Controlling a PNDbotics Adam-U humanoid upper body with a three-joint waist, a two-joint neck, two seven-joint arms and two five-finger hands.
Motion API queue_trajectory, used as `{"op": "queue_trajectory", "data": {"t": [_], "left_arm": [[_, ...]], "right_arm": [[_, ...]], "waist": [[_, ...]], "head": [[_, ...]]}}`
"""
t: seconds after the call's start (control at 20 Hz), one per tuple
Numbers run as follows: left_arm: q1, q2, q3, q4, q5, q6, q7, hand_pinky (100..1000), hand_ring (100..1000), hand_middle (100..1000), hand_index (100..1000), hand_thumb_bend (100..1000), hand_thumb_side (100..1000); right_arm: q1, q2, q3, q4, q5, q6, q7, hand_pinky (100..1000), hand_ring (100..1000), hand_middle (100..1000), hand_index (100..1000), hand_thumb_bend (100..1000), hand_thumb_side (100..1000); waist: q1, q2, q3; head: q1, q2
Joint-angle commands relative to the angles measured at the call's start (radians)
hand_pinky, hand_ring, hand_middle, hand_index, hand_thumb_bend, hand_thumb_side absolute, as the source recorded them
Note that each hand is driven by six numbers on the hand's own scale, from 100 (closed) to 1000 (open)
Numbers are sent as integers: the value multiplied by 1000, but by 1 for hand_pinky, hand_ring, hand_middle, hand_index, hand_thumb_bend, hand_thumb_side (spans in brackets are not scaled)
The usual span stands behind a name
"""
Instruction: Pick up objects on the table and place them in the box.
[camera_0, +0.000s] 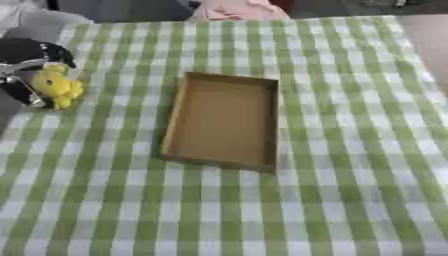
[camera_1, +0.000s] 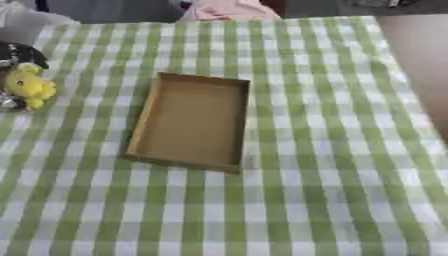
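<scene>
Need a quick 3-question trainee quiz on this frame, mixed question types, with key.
1. True or false: the yellow plush toy already lies inside the cardboard box.
2. Which hand holds the toy? A) left hand B) right hand C) neither
3. Fill in: the box sits on a green-and-white ______ tablecloth.

Key:
1. False. The toy is at the view's left edge, apart from the box, which shows nothing inside.
2. A. It comes in from the left, and the toy sits against its fingers.
3. Checked.
</scene>
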Motion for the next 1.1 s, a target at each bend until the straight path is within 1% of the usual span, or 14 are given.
{"op": "queue_trajectory", "data": {"t": [0.05, 0.1, 0.25, 0.4, 0.55, 0.65, 0.75, 0.8, 0.9, 1.1], "left_arm": [[-20, 17, 10, -1, 24, 17, -3, 618, 793, 829, 850, 518, 100], [-19, 14, 11, 3, 30, 21, -6, 610, 788, 822, 845, 500, 100], [-17, 7, 9, 12, 42, 28, -20, 600, 781, 805, 829, 496, 100], [-17, 3, 2, 20, 31, 30, -38, 593, 774, 798, 822, 502, 100], [-16, 2, -4, 30, 4, 41, -45, 598, 780, 816, 839, 530, 100], [-15, 2, -5, 38, -14, 48, -45, 562, 746, 804, 829, 526, 100], [-13, 1, -4, 46, -23, 52, -41, 529, 710, 767, 800, 507, 100], [-13, 0, -3, 48, -23, 52, -37, 491, 668, 734, 767, 488, 100], [-12, -1, -1, 52, -19, 50, -32, 454, 630, 700, 737, 474, 100], [-11, -3, -1, 56, -10, 54, -21, 392, 585, 651, 690, 443, 100]], "right_arm": [[-5, -15, -3, -19, -4, -1, 4, 798, 704, 583, 855, 100, 722], [-5, -14, -3, -19, -4, -1, 4, 798, 704, 583, 855, 100, 722], [-5, -12, -4, -19, -3, 0, 5, 798, 704, 583, 855, 100, 723], [-4, -11, -4, -19, -4, -1, 5, 799, 704, 583, 855, 100, 722], [-5, -10, -4, -19, -5, 0, 6, 799, 704, 583, 855, 100, 722], [-5, -10, -5, -19, -6, 0, 6, 799, 704, 582, 855, 100, 722], [-5, -9, -4, -19, -6, 1, 8, 799, 705, 582, 855, 100, 724], [-5, -9, -4, -19, -6, 2, 9, 799, 705, 582, 855, 100, 724], [-5, -7, -3, -19, -6, 3, 10, 800, 705, 582, 855, 100, 725], [-5, -7, -4, -19, -7, 4, 12, 800, 705, 582, 856, 100, 724]], "waist": [[-2, -14, -1], [-2, -14, -2], [-2, -12, -4], [-2, -11, -6], [-1, -11, -7], [-1, -11, -8], [0, -11, -9], [0, -11, -9], [0, -11, -9], [1, -12, -11]], "head": [[2, -10], [3, -11], [4, -13], [5, -12], [5, -14], [5, -15], [5, -15], [5, -15], [5, -16], [4, -17]]}}
